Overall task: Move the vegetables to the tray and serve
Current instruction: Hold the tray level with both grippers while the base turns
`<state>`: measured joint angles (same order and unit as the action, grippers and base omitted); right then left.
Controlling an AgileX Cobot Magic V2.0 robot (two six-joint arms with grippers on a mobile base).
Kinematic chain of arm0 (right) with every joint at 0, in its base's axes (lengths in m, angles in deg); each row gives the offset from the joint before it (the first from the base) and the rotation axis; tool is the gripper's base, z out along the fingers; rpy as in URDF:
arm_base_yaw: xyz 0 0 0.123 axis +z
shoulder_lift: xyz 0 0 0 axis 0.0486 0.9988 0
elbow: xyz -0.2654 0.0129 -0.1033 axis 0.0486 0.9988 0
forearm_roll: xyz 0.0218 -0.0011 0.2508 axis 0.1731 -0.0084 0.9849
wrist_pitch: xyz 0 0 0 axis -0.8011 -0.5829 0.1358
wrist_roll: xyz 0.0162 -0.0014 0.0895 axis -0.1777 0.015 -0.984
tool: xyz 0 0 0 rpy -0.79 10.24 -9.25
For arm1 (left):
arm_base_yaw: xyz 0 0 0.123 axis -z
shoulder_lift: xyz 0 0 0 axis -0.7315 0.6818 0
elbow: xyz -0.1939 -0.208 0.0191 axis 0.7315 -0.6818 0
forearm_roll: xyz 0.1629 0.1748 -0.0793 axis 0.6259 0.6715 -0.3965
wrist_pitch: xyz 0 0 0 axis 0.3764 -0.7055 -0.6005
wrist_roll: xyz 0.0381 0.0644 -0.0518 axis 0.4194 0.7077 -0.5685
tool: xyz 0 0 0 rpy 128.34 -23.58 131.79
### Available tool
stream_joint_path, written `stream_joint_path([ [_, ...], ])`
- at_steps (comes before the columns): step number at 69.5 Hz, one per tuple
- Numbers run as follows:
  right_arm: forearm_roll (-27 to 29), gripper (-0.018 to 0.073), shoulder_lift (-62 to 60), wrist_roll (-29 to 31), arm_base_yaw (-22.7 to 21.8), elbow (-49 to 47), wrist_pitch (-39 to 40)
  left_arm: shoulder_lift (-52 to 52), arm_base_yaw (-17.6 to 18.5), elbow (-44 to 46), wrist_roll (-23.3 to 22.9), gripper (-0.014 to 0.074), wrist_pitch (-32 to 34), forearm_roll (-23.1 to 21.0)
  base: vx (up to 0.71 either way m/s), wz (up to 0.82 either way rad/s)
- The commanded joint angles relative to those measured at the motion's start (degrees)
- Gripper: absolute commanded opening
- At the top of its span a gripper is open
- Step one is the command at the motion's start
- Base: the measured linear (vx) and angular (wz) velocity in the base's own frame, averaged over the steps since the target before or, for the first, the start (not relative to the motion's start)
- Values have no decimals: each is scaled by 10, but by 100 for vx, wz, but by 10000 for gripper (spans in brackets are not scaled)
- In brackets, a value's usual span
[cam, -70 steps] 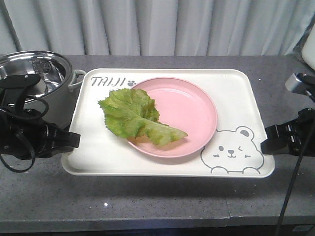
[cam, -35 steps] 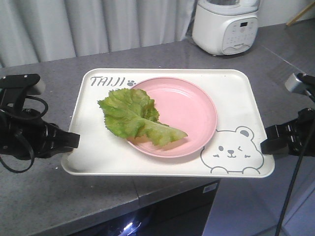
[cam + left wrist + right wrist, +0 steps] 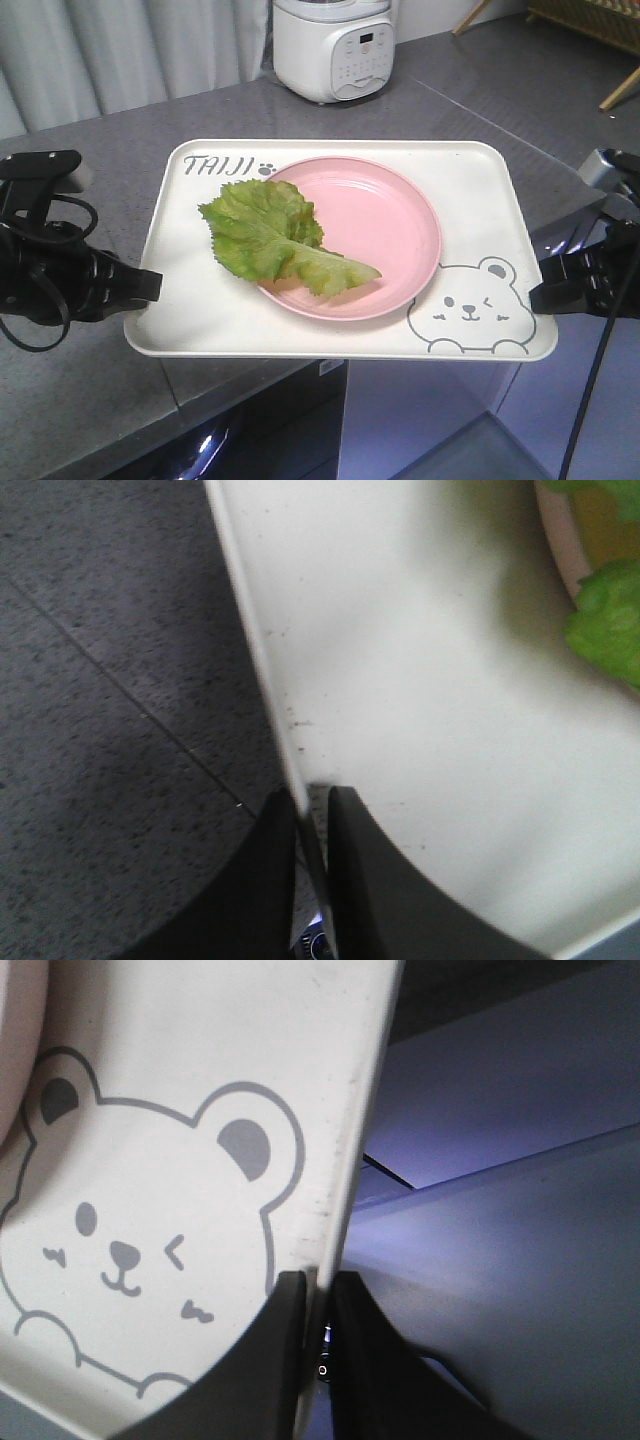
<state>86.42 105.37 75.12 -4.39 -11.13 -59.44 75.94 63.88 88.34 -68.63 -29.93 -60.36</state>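
Gripped the bear-print tray [image 3: 480,200] at opposite rims, left hand [image 3: 311,812] and right hand [image 3: 320,1292] both clamped shut, to hold level the lettuce leaf [image 3: 262,235] on the pink plate [image 3: 385,225] between them.

Black left gripper [image 3: 148,284] reaches in slanting steeply down from the left, jaws pinched on the left rim of the large cream-white rectangular plastic tray [image 3: 195,322]. Black right gripper [image 3: 542,290] mirrors it, pinched on the right rim.
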Motion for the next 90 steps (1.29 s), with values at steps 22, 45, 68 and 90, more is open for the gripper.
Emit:
stream_joint_path([
  [22,49,-1,-18,22,4,-16,-4,-15,7,17,8,-8,28,-32,-2,-34],
  [45,49,-1,-18,22,4,-16,-4,-15,7,17,8,-8,28,-32,-3,-32],
  [68,49,-1,-18,22,4,-16,-4,-15,7,17,8,-8,28,-32,-2,-33],
  [90,49,-1,-18,22,4,-16,-4,-15,7,17,8,-8,28,-32,-1,-37],
])
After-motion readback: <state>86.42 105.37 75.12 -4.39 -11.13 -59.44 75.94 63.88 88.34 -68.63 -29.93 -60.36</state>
